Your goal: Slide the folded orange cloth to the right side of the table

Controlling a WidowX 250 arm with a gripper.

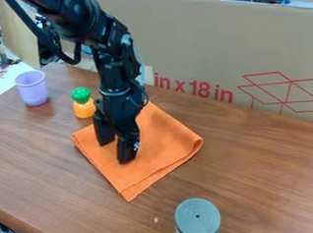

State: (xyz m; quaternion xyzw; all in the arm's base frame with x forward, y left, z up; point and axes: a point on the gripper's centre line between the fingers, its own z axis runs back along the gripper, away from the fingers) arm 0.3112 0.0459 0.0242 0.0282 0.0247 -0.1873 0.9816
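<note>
The orange cloth (161,138) lies on the brown surface (261,172) directly beneath my fingers (127,149), which stand apart with a gap between them; whether their tips touch the fabric, I cannot tell. For a sure hold on something this thin, I judge it best to keep both tips level and gather a fold between them, pressing only lightly. The cloth looks soft and matte, folded into layers, its edges slightly uneven. Just beside it stands a pineapple-shaped toy (83,108), then a lilac cup (33,89); nearer the camera is a grey-lidded can (197,218)
</note>
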